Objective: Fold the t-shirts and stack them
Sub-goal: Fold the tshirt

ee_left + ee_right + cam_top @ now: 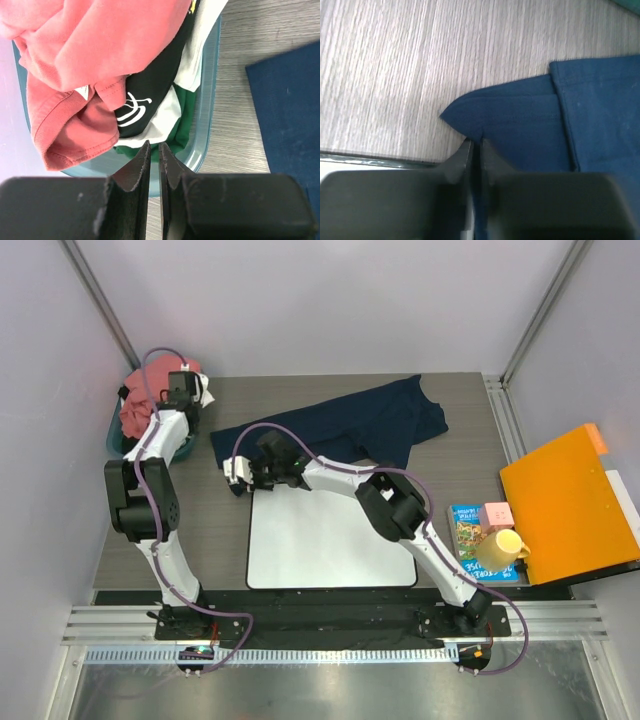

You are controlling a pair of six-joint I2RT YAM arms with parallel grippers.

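Observation:
The dark navy t-shirt point(350, 420) lies spread unevenly across the far middle of the table. My right gripper point(234, 475) is at the shirt's left end, by the mat's far left corner. In the right wrist view the gripper point(474, 142) is shut on a corner of the navy cloth point(520, 130), which runs between the fingers. The salmon-pink t-shirt point(135, 415) is bunched in a teal basket point(207, 115) at the far left. My left gripper point(185, 390) hangs over that basket. In the left wrist view it point(154, 145) is shut and empty, near the salmon-pink cloth point(90, 45).
The white mat point(330, 540) lies at the near middle. Black, white and green cloth point(150, 115) also fills the basket. At the right are an orange panel point(570, 500), a book point(468, 525), a pink block point(497, 515) and a yellow cup point(500, 545).

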